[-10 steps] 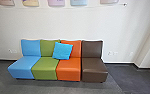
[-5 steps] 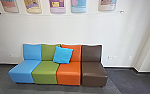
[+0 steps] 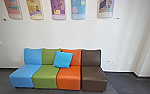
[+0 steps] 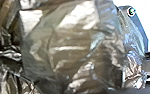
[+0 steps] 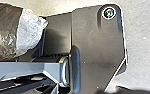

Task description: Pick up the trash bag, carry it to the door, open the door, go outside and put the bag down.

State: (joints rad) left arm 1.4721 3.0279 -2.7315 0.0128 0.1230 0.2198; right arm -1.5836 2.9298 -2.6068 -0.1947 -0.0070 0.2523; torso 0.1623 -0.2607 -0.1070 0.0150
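Crinkled, shiny, translucent plastic of the trash bag (image 4: pixel 66 47) lies large across the left wrist view, brownish with bright glints, covering part of the robot's own plate. In the right wrist view, the brown side of the trash bag (image 5: pixel 3 32) and a whitish crumpled part show beside the robot's dark plate. How either gripper stands against the bag cannot be made out.
A row of joined seats stands against a white wall (image 3: pixel 91 32): blue, green, orange (image 3: pixel 69 76) and brown (image 3: pixel 94 75). A bright blue cushion (image 3: pixel 63 59) leans on it. Posters (image 3: pixel 58 8) hang above. Dark floor (image 3: pixel 121 81) runs along the right.
The head camera's picture has shifted: the seats stand lower in it and more of the posters shows. The seats and cushion keep their places against the wall.
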